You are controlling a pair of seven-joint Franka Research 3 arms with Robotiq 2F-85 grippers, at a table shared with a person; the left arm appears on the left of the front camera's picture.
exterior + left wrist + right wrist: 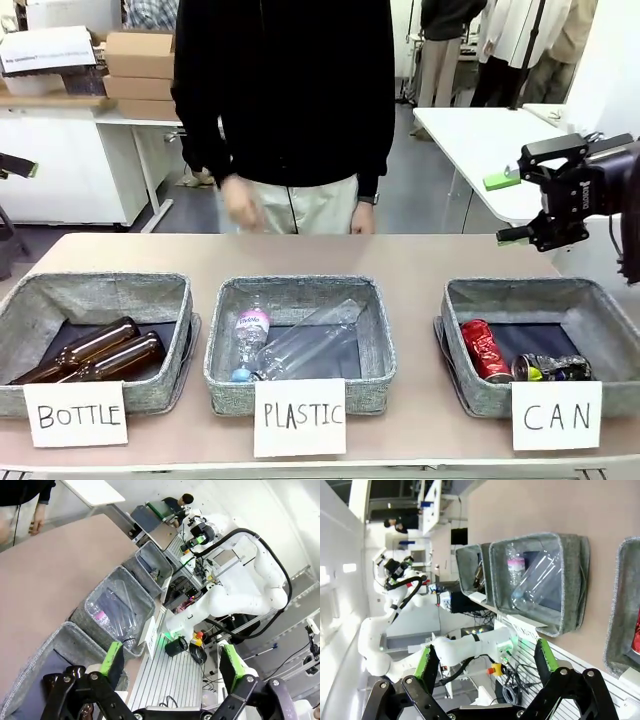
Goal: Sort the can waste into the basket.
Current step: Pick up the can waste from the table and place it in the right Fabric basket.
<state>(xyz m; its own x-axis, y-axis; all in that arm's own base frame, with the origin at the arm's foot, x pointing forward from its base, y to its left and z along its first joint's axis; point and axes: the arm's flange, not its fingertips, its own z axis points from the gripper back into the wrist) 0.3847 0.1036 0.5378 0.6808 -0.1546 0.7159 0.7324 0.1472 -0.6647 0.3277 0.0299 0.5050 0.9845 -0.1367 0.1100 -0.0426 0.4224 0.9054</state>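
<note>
The shiny red can (pixel 485 350) and the dark printed can (pixel 553 368) lie side by side inside the grey basket (pixel 520 288) signed "CAN" at the table's right. My right gripper (pixel 508 208) hangs open and empty above that basket's far right corner; in its own view (pixel 486 661) the basket's rim (pixel 620 580) and a sliver of the red can (pixel 636 630) show at the right edge. My left gripper (pixel 172 662) is open and empty, high off the table's left end, and only its tip (pixel 30 168) shows in the front view.
The "PLASTIC" basket (pixel 225 345) with clear bottles stands in the middle. The "BOTTLE" basket (pixel 30 300) with brown glass bottles stands at the left. A person stands at the far side with both hands (pixel 240 205) near the table's edge.
</note>
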